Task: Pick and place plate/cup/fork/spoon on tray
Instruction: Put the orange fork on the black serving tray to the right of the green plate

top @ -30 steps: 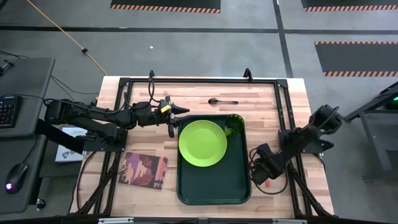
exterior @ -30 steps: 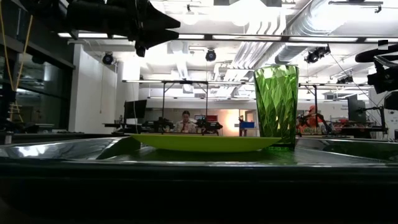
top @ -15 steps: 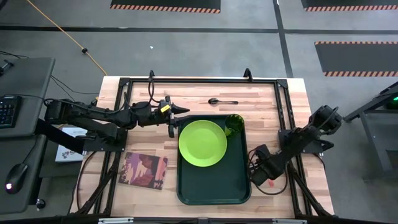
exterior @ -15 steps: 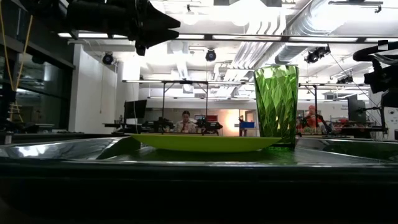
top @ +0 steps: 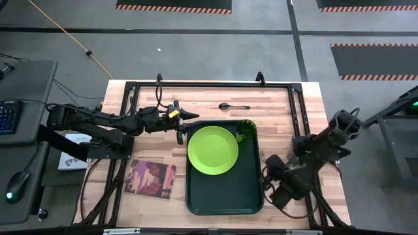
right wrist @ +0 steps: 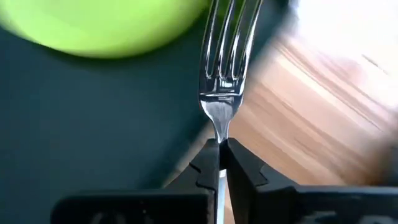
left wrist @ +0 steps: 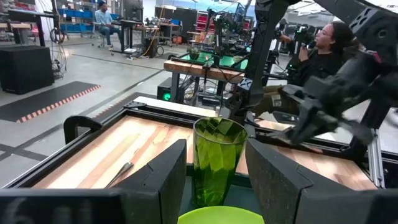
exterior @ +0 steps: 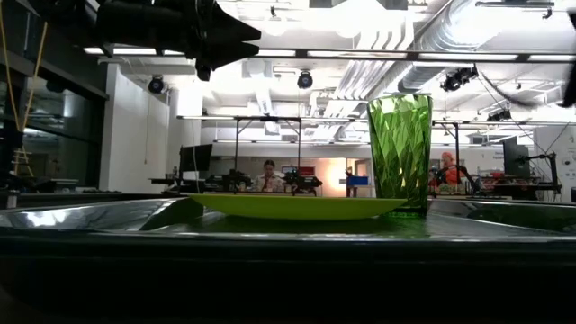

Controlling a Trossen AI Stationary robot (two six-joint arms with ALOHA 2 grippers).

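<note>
A fork [right wrist: 222, 68] with silver tines is pinched by its neck between the closed fingers of the right gripper [right wrist: 221, 163]. In the right wrist view the tines point ahead over the right edge of the dark green tray [top: 225, 196], with bare wooden table [top: 307, 104] on the other side. From above, the right gripper [top: 282, 193] sits low at the tray's right rim, toward the near corner.

On the tray, a lime-green plate [top: 213, 149] lies flat in the far half, and a translucent dark-green cup [top: 245, 130] stands upright just beside the plate at the far right corner. The dark spoon [top: 232, 106] lies alone on the table beyond the tray's far edge, well apart from both grippers.

The left gripper [top: 183, 123] hovers near the tray's far left corner, its jaws apart and holding nothing; its wrist view looks between the fingers at the cup [left wrist: 215, 160]. A reddish-brown patterned mat [top: 151, 178] lies on the table left of the tray.

The step in hand appears to be carrying the fork to the tray, with plate and cup already placed. The next move likely calls for swinging the fork over the open near half of the tray, lowering it, and opening the fingers clear of the plate. The spoon remains to be fetched.
</note>
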